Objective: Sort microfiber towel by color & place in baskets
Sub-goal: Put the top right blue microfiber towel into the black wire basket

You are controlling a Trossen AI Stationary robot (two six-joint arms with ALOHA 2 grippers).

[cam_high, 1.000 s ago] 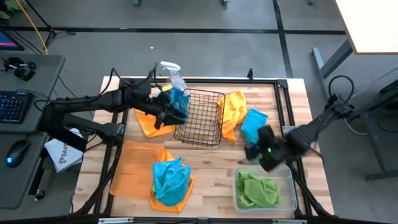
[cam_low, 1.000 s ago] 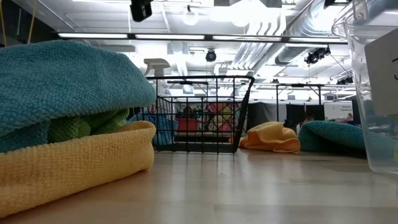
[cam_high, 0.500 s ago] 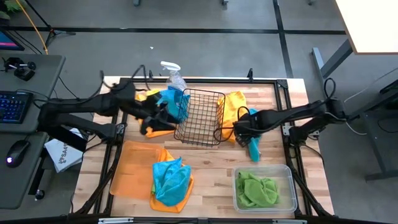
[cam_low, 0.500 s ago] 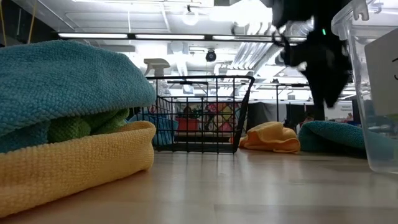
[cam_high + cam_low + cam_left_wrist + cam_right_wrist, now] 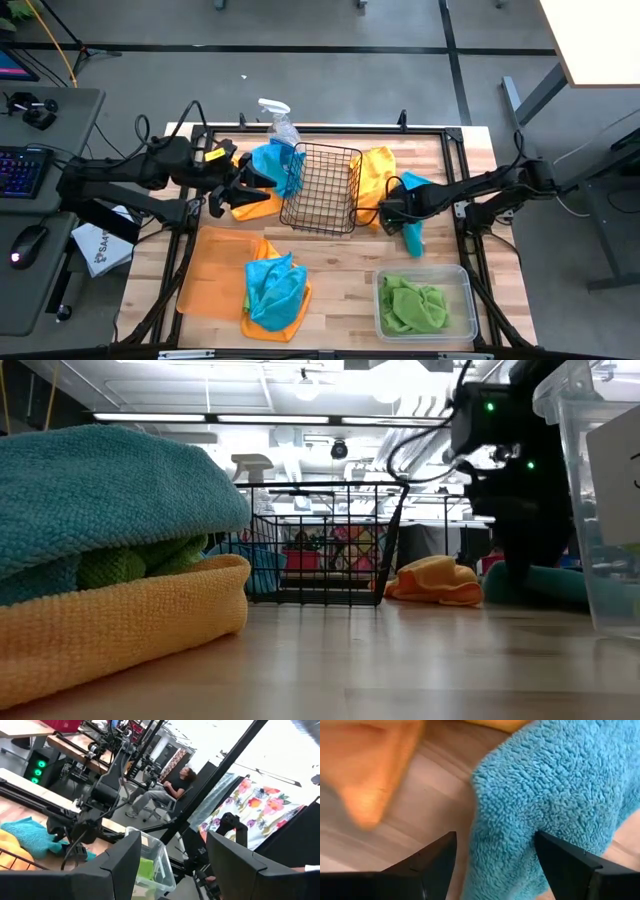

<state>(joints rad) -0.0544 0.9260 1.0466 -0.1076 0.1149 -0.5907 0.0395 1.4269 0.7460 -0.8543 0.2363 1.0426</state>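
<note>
Light wooden slatted table (image 5: 340, 262), open workshop behind. Right gripper (image 5: 392, 213) now beside black wire mesh basket (image 5: 322, 187), fingers spread over turquoise blue microfiber towel (image 5: 555, 795); left gripper (image 5: 222, 190) retreated, fingers apart, empty.

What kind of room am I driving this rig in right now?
Most likely a robotics lab or open workshop. The low view shows exposed ceiling ducts and strip lights. The high view has a desk with a keyboard beside the wooden table. The left wrist view shows a seated person among other workbenches.
</note>
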